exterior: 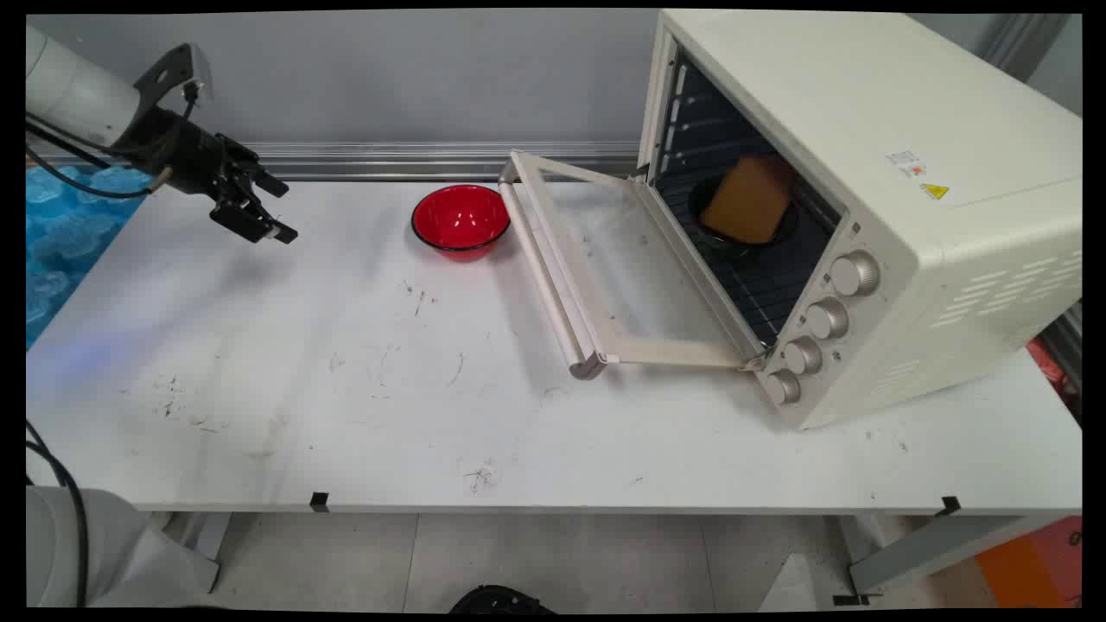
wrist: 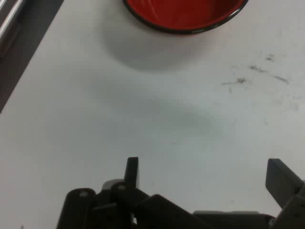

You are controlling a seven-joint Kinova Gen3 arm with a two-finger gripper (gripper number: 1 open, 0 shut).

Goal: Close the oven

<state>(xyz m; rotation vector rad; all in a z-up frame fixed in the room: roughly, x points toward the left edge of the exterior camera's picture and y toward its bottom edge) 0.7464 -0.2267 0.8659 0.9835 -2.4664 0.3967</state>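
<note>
Two items occupy the oven area: a tan, block-shaped object (exterior: 750,199) rests in a dark round dish (exterior: 734,240) on the wire rack inside the cream-coloured countertop oven (exterior: 864,173). The oven stands at the right end of the white surface (exterior: 346,389), and its glass-paned door (exterior: 596,268) is folded fully down, level with the surface. A red round bowl with a dark rim (exterior: 460,221) (wrist: 186,14) sits just beside the door's handle end, on the far side of the surface; it appears empty.

The black two-finger end effector (exterior: 259,207) (wrist: 205,174) hangs above the surface's far left portion, well apart from the oven and some way left of the red bowl. Its fingers (wrist: 132,172) are spread wide and hold nothing. In the hand view, the bowl lies ahead of the fingers at the top edge, with bare, scuffed surface between.

As a judgement on progress: the oven is open and loaded, the bowl is untouched, and the end effector is engaged with neither.
</note>
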